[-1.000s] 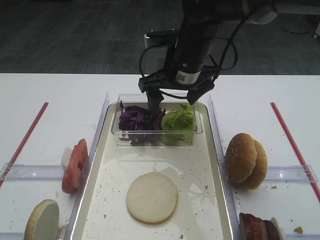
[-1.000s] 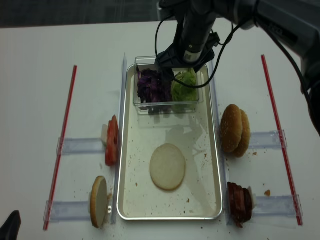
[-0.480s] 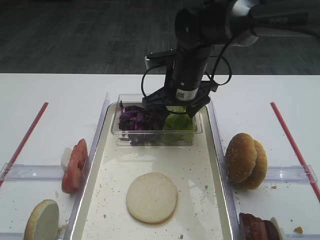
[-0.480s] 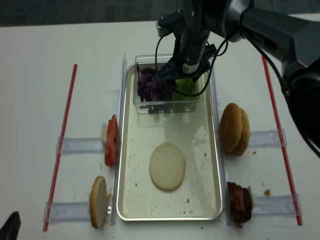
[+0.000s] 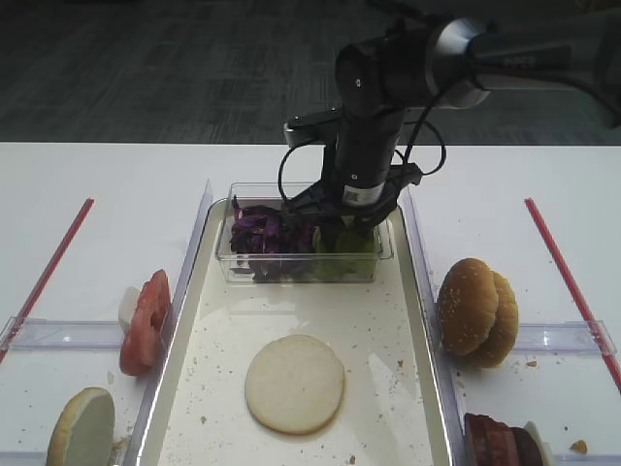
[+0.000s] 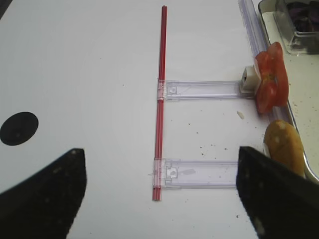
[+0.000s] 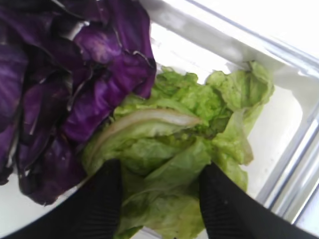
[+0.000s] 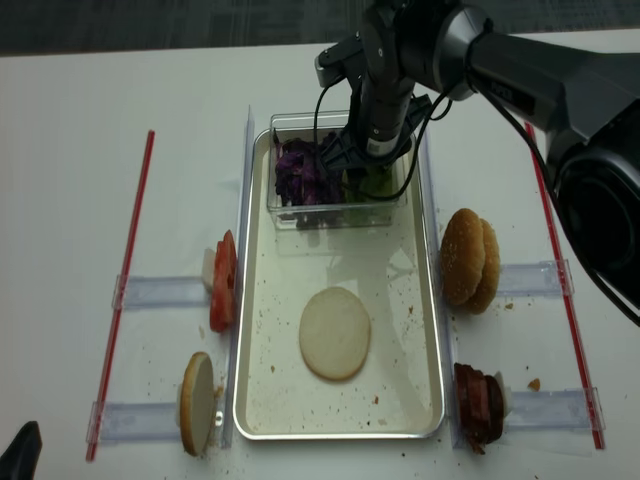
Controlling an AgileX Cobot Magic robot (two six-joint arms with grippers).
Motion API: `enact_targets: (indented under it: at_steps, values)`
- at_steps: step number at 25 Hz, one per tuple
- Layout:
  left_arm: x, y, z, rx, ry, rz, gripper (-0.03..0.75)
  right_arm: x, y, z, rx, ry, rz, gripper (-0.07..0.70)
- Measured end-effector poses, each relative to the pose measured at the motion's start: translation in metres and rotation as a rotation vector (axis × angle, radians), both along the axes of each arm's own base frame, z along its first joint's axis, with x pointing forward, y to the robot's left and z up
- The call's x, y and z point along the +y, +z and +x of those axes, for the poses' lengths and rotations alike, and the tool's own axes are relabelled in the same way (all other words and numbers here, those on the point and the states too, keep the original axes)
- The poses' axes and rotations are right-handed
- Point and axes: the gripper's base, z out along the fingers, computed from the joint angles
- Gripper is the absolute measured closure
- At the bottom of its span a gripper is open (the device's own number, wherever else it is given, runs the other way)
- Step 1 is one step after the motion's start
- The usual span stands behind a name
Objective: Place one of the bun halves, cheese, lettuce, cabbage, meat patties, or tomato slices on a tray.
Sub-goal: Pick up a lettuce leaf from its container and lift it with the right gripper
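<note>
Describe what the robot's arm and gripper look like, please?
The right arm is glossy black and tube-shaped, with silvery-grey bands at a joint. Loose black cables loop beside its wrist, which carries a small white label with dark print. The right gripper has two matte black fingers with finely ribbed faces. The left gripper shows two plain black, wedge-shaped fingers.

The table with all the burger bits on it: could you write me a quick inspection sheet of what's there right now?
Surface: white table, two red strips, clear plastic holders.
Job's things: off-white silver-rimmed tray holding one pale round bun half; light green lettuce beside purple shredded cabbage in a clear plastic tub; red tomato slices; brown meat patties; sesame buns.
Clutter: crumbs on tray.
Grippers: right gripper down in the tub, fingers either side of lettuce; left gripper open over bare table.
Cables: black cable looped on right arm.
Surroundings: dark floor.
</note>
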Motion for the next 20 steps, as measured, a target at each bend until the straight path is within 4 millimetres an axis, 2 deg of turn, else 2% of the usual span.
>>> enact_targets:
  at_steps: [5, 7, 9, 11, 20]
  values:
    - [0.0000, 0.0000, -0.0002, -0.001, 0.000, 0.000, 0.151, 0.0002, -0.0084, 0.0009, 0.012, 0.001, -0.011, 0.311]
    - [0.0000, 0.0000, -0.0002, -0.001, 0.000, 0.000, 0.151, 0.0001, -0.0095, 0.0010, 0.014, 0.000, -0.013, 0.381]
    - [0.0000, 0.0000, -0.0002, -0.001, 0.000, 0.000, 0.151, -0.0002, -0.0104, 0.0015, 0.011, -0.003, -0.017, 0.486]
    - [0.0000, 0.0000, -0.0002, -0.001, 0.000, 0.000, 0.151, -0.0004, -0.0112, 0.0017, 0.011, -0.004, -0.021, 0.545]
    - [0.0000, 0.0000, -0.0002, -0.001, 0.000, 0.000, 0.151, -0.0008, -0.0086, 0.0017, 0.009, -0.004, -0.024, 0.571]
